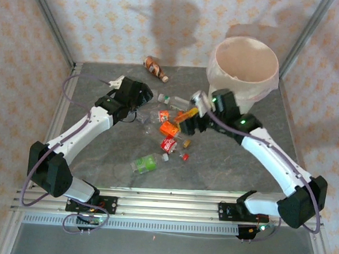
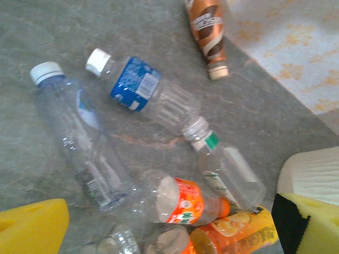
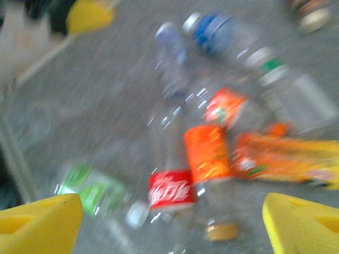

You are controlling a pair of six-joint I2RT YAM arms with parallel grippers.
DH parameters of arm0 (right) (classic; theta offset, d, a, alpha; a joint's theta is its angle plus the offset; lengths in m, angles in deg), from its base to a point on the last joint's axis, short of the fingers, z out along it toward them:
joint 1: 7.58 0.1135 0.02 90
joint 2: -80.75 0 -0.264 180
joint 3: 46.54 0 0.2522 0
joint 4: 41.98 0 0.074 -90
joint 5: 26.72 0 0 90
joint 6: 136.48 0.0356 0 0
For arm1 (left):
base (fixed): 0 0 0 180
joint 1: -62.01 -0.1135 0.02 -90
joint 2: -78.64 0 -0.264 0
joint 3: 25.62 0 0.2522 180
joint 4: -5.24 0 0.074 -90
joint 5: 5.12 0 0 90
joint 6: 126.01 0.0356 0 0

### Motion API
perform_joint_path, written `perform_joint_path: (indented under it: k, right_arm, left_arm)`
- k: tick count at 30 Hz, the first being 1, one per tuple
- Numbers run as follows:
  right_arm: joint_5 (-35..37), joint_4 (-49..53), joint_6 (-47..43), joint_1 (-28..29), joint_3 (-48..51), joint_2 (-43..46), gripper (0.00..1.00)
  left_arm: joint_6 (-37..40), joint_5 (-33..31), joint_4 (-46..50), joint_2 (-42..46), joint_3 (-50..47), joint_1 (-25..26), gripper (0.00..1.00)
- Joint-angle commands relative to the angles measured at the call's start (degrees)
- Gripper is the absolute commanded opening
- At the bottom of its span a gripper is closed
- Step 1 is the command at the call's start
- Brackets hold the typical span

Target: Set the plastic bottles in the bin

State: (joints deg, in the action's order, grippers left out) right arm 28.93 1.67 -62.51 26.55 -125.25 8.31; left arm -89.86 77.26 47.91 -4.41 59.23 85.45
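Plastic bottles lie heaped mid-counter between my arms, with the bin at the far right. My left gripper and right gripper both gape wide, holding nothing. I'd take one bottle at the heap's edge, squeezing across its body. They look clear, crumpled and slippery, with red, orange, blue and green labels.

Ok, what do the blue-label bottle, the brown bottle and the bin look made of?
Blue-label bottle: thin clear plastic, glossy; see-through, with a ribbed body.
Brown bottle: probably plastic under a shiny printed brown wrap; the material itself is hidden.
Bin: opaque cream, matte, likely plastic; smooth wall, no glare.
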Motion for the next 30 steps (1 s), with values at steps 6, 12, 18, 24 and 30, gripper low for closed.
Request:
perform_joint_path:
  k: [6, 12, 18, 24, 30]
  right_arm:
    - [-6.09, -3.76, -23.72, 12.2, 1.31, -10.97, 0.9]
    - [-1.54, -2.57, -37.7, 18.52, -4.0, -22.48, 0.92]
    - [3.78, 0.21, -44.65, 22.63, -10.39, -32.42, 0.92]
    - [6.86, 0.63, -47.04, 24.62, -12.04, -37.21, 0.89]
    - [5.09, -1.86, -44.91, 24.85, -11.57, -39.34, 0.8]
  left_arm:
    - [-6.86, -1.32, 6.92, 0.73, -3.07, -4.39, 1.0]
    - [-7.48, -1.72, 8.0, 1.04, -4.29, -6.08, 1.0]
    - [-7.15, -2.53, 9.19, 1.54, -5.02, -7.39, 1.0]
    - [-7.77, -2.14, 8.57, 2.66, -7.4, -9.03, 1.0]
    - [-8.12, -1.18, 7.92, 2.07, -7.9, -9.25, 1.0]
